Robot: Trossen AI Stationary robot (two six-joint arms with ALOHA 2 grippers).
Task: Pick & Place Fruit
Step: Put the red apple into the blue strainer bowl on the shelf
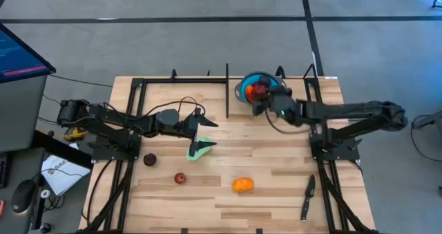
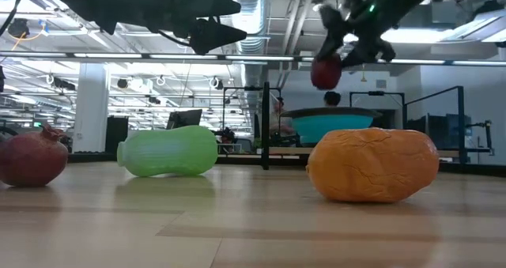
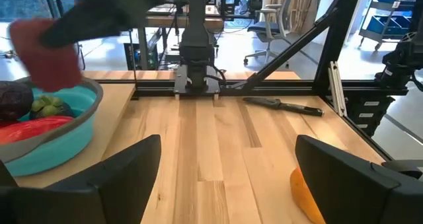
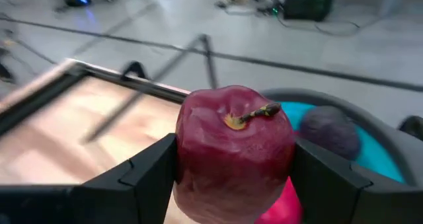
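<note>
1. Over the blue bowl (image 1: 250, 86) at the table's far edge, a red apple (image 4: 232, 151) is clamped between the right gripper (image 4: 231, 174) fingers.
2. Purple, green and red fruit are seen lying in the bowl already.
3. The left gripper (image 1: 206, 133) is held wide, empty, above the pale green piece (image 1: 198, 150).
4. The orange piece (image 1: 242, 185), small red piece (image 1: 180, 178) and maroon piece (image 1: 149, 159) are left on the table (image 1: 276, 158).
5. A black knife (image 1: 307, 197) is seen near the right edge.

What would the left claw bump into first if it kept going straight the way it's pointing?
Probably nothing soon: the open left claw faces bare table, with the black knife and the frame rail far ahead. Depth is hard to judge.
</note>
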